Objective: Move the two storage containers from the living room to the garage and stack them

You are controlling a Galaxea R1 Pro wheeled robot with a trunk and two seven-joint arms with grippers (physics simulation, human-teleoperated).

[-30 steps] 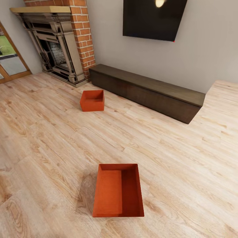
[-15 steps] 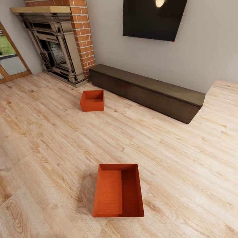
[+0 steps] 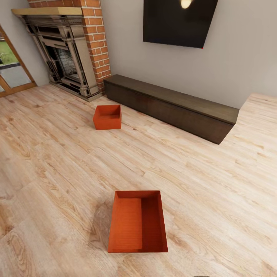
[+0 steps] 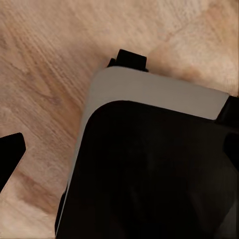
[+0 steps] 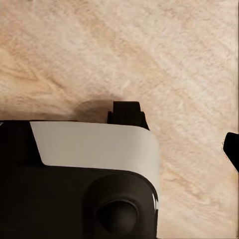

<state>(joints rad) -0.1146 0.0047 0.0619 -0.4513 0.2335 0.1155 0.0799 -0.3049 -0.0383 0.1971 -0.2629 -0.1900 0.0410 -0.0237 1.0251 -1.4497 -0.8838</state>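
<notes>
- Orange-red is what jumps out: two open boxes sit on the light wood plank floor (image 3: 57, 165) of the living room.
- Near box (image 3: 137, 221) is low in the head view, a bit right of centre, long side running away from the camera. No lid, nothing inside that I can see, and half of its inner bottom is in shadow.
- Far box (image 3: 107, 117) is well apart from it, further back and to the left, just in front of the left end of the long dark bench (image 3: 173, 107). Close to the bench but I can't tell if it's actually touching.
- Bench runs along the grey wall, under the black TV (image 3: 179, 21) mounted above it.
- Left of the bench there's the ornate fireplace (image 3: 63, 57) with a red brick chimney (image 3: 96, 42) beside it, and a glass door with a wood frame (image 3: 11, 71) at the far left edge.
- Left wrist view: mostly a black and grey part of the robot's body (image 4: 149, 164) over wood planks. A dark bit pokes in at the edge (image 4: 10, 154), can't say for sure what it is, so no idea whether the left fingers are spread or pressed together.
- Right wrist view: same deal, black and grey body part (image 5: 79, 179) above the planks, small dark shape at the edge (image 5: 232, 147). Can't tell the state of the right fingers either.
</notes>
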